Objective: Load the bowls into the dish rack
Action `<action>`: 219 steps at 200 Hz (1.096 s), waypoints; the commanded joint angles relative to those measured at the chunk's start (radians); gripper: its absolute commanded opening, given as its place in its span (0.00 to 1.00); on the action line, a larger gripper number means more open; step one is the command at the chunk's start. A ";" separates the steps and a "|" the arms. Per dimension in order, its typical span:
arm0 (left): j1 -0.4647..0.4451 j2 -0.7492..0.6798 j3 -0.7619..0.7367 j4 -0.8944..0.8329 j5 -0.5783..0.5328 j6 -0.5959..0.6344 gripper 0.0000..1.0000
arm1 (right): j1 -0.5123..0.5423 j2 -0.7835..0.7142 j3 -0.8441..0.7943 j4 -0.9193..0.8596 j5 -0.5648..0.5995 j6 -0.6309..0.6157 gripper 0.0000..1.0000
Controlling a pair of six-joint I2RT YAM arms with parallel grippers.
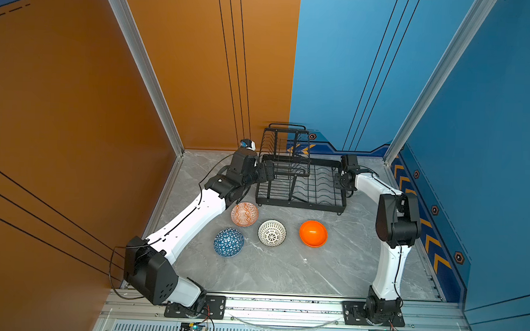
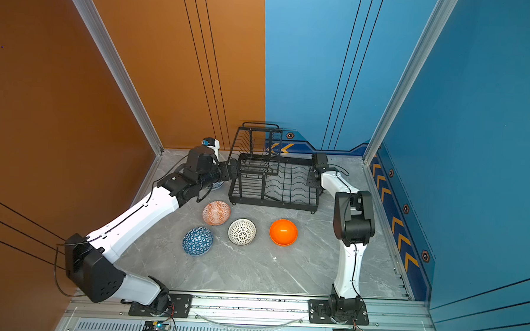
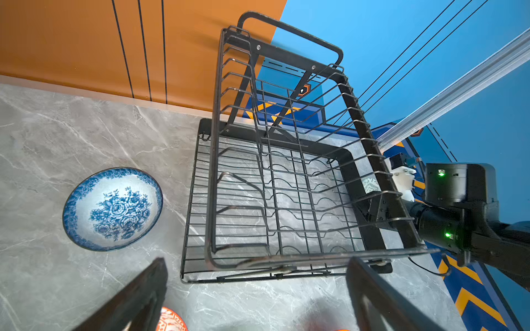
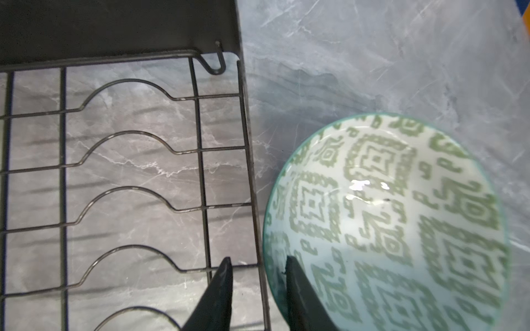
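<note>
The right gripper [image 4: 258,258] is straddling the rim of the pale green bowl [image 4: 387,215], jaws partly spread and not yet pinching, likely for a rim lift. The bowl is sitting just beside the dish rack [image 1: 300,204], mid-frame. The left gripper [image 3: 256,259] is hanging fully spread.

The tabletop [image 1: 314,273] is overlooked from high in both top views; the dish rack [image 4: 114,25] is shared closely by both wrist views.

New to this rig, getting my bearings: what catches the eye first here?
The black wire dish rack stands empty at the back of the marble table. In front of it the glossy orange bowl is the brightest thing. The right gripper straddles the rim of the pale green patterned bowl beside the rack.
</note>
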 commanded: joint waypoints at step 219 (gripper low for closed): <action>-0.003 -0.031 -0.054 -0.009 0.013 -0.054 0.98 | 0.092 -0.210 -0.237 -0.027 0.075 0.054 0.17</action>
